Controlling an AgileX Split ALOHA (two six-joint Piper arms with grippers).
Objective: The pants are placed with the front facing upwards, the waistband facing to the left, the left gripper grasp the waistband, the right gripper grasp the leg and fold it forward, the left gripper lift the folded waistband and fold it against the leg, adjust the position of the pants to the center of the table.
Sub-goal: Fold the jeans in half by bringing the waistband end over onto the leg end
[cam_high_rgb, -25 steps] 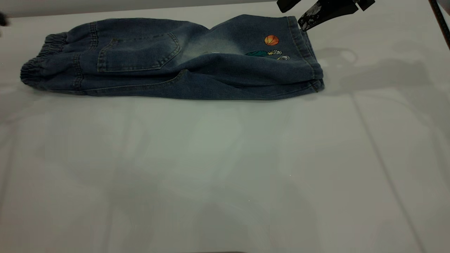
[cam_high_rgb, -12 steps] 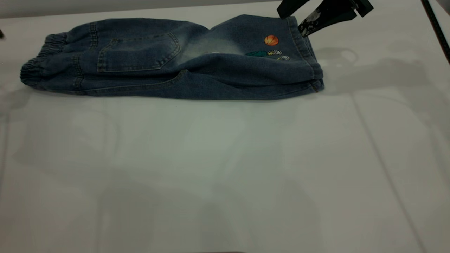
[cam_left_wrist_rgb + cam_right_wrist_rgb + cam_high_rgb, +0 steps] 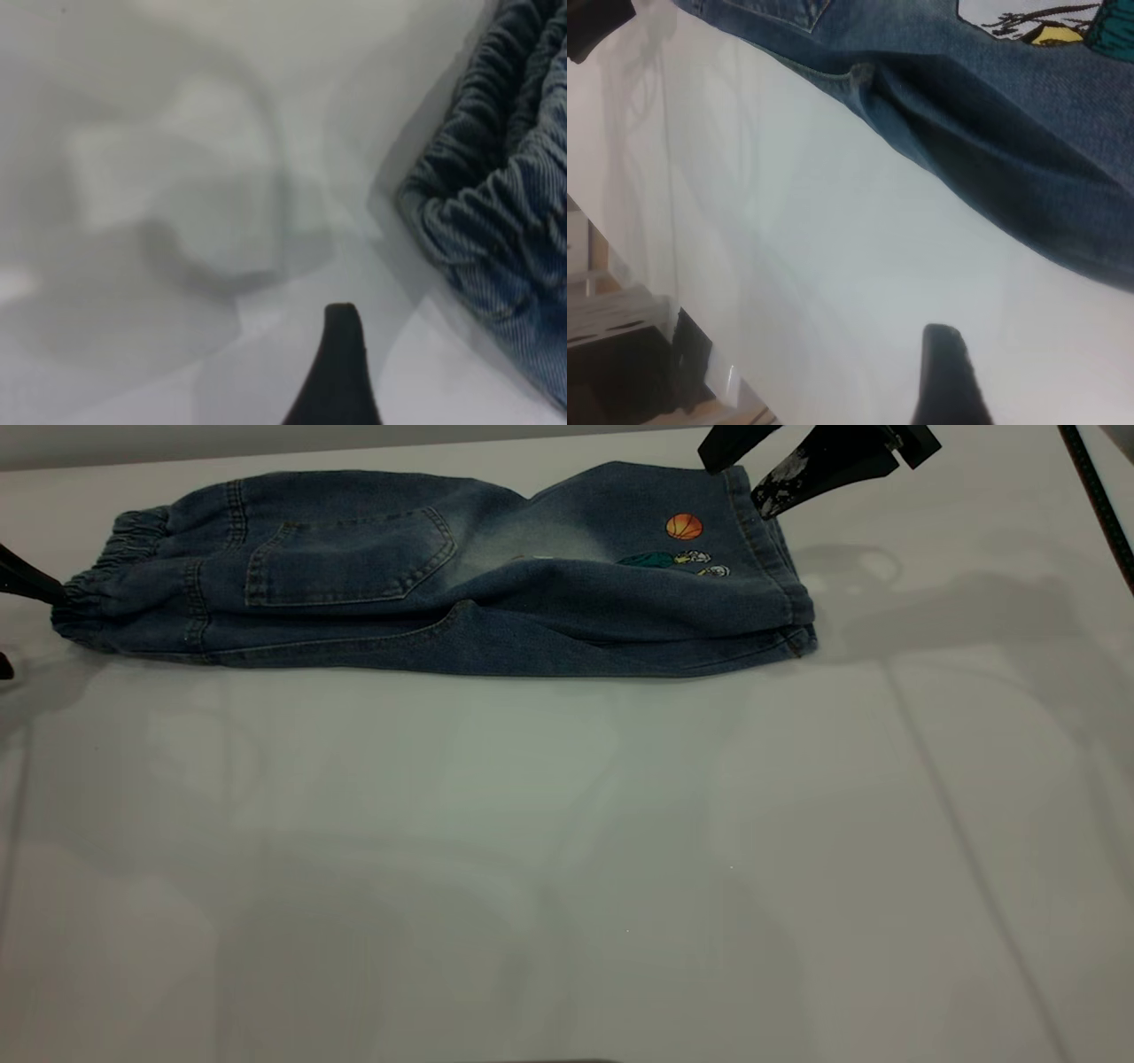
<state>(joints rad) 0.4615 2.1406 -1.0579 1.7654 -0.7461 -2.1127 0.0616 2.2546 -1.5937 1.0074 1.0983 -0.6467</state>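
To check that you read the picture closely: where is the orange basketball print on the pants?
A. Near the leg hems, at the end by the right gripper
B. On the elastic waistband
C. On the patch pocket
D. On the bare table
A: the basketball print sits on the pants near the hem end, close to the right gripper.

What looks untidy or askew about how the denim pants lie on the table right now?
The pants lie folded lengthwise near the table's far edge, not centred. The top layer sits askew, leaving the lower leg exposed along the front; otherwise nothing looks damaged.
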